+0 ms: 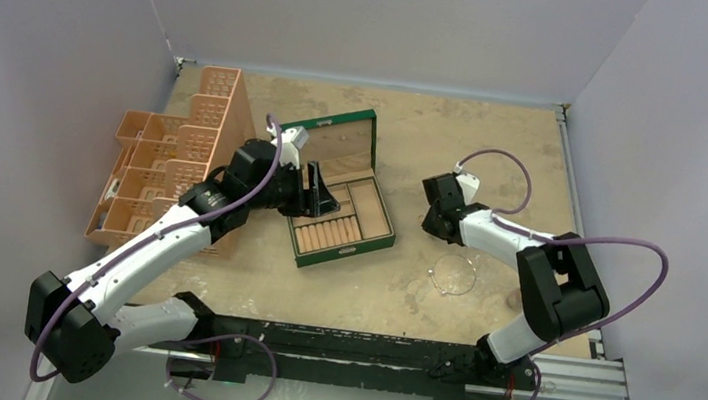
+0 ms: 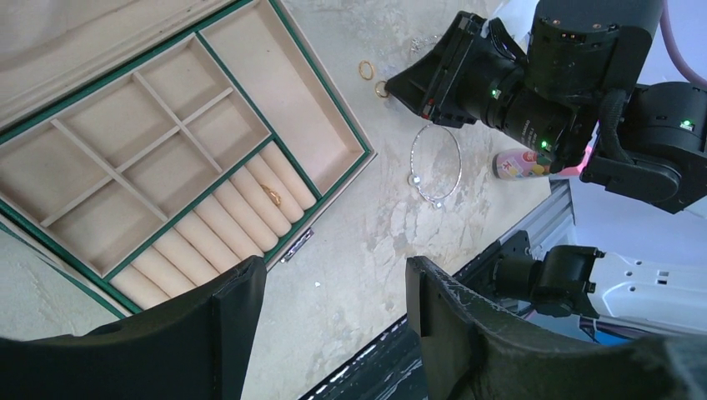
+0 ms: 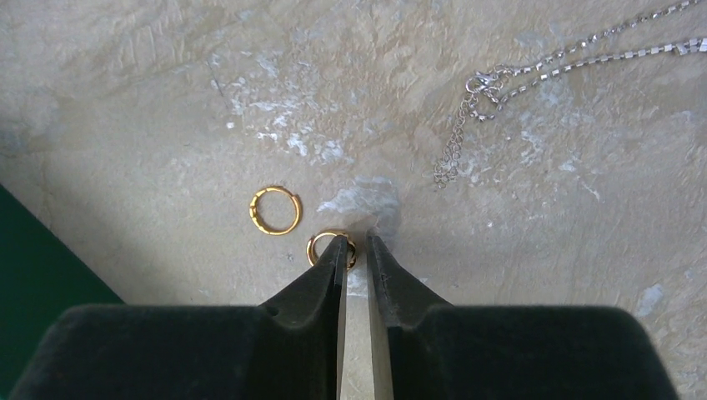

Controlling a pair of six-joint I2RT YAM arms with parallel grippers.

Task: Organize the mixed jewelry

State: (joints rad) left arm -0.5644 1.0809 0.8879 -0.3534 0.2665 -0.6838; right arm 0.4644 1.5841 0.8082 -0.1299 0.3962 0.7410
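Gold ring (image 3: pixel 275 210) and a second gold ring (image 3: pixel 320 244) lie on open bench to the right of the green box (image 1: pixel 346 250), well clear of every bench edge. Right gripper (image 3: pixel 354 242): jaws a narrow slit apart, tips down at the second ring's rim; whether they pinch it cannot be told. Silver chain (image 3: pixel 542 62) lies farther out, apart from both rings. Wire hoop (image 2: pixel 436 165) lies flat toward the near edge, close to a pink cylinder (image 2: pixel 517 163). Left gripper (image 2: pixel 333 275): jaws spread wide, empty, over the box's near rim.
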